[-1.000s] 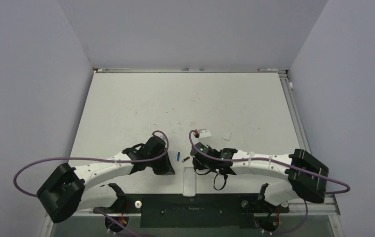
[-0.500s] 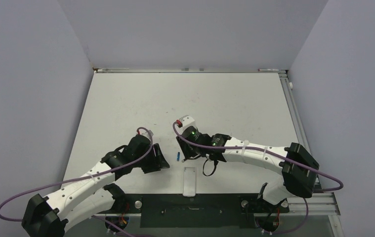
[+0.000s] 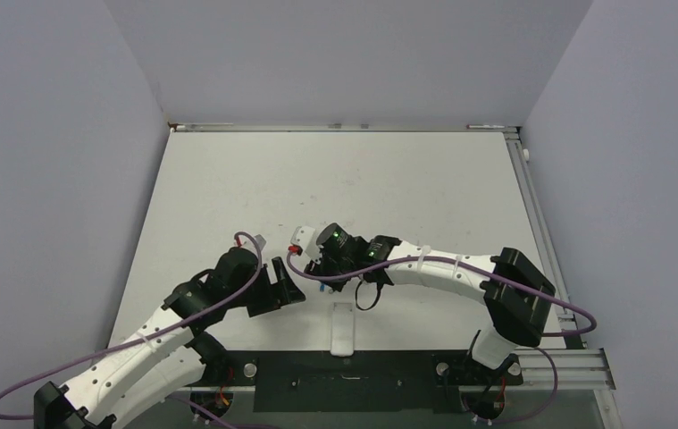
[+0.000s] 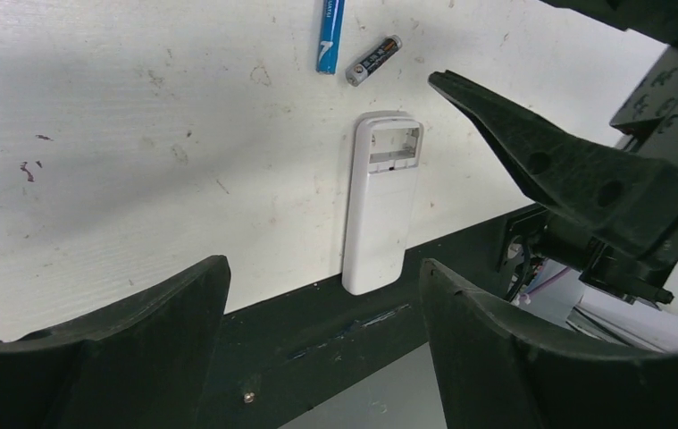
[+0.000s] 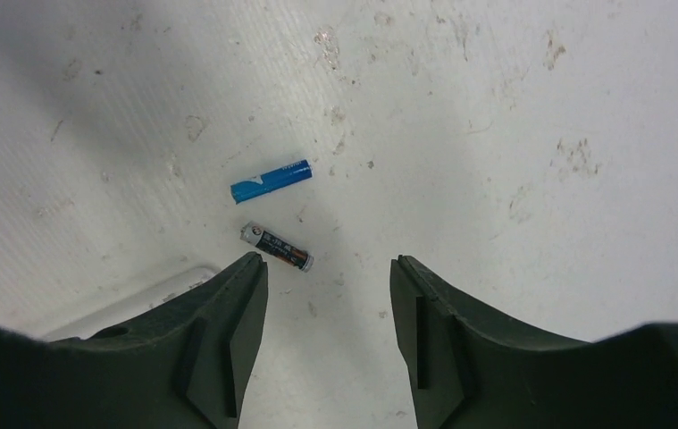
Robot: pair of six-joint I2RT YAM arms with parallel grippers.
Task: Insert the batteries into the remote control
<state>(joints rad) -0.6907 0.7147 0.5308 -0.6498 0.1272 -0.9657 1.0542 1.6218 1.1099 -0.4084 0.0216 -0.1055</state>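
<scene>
The remote control (image 4: 380, 214) lies back up near the table's front edge, its battery bay (image 4: 394, 145) uncovered and empty; from above it is the white bar (image 3: 343, 328). Just beyond that end lie the batteries, one blue (image 5: 271, 181) and one dark with a metal tip (image 5: 277, 248), side by side and apart from the remote. My right gripper (image 5: 328, 262) hovers open right over them, nothing between its fingers. Left of the remote, my left gripper (image 4: 324, 266) stands open and empty. In the top view the right gripper (image 3: 320, 273) hides most of the batteries.
A black strip (image 4: 317, 349) runs along the table's near edge under the remote's tail. One finger of the right gripper (image 4: 540, 161) juts into the left wrist view beside the remote. Purple cables loop off both arms. Walls close in the table on three sides.
Both grippers have opened from nearly shut. The right gripper has swung left to stand over the batteries. The left arm has drawn back to the left, away from them.
</scene>
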